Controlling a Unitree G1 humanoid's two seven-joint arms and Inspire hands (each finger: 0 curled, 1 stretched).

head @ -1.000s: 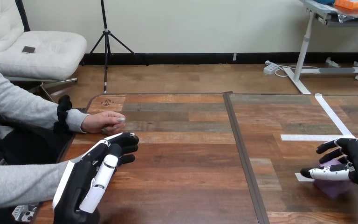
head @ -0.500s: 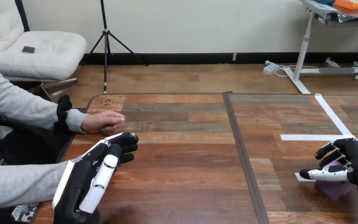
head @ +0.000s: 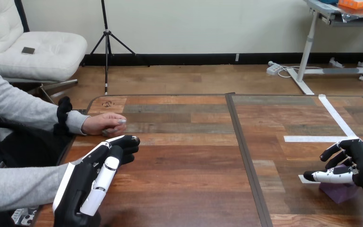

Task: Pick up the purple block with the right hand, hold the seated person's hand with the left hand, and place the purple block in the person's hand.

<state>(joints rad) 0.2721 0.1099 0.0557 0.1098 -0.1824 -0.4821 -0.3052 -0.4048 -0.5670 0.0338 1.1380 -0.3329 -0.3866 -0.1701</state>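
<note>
The purple block [head: 339, 190], a small cube, sits on the brown wooden table [head: 184, 161] at the near right. The right hand [head: 359, 163] is over it. Its fingers [head: 333, 150] bend down round the far side and its thumb lies across the near side, so the block is pinched between them. White tape strips [head: 312, 139] lie on the table just beside and past the block.

On the near left, the left hand [head: 92, 182] is held flat and on its edge, fingers straight and close together, holding nothing. It points at the person's hand [head: 105, 124], which rests on the far left edge of the table. The two are near but apart. A dark line [head: 246, 156] runs down the middle of the table. Nothing lies between the block and the person's hand.
</note>
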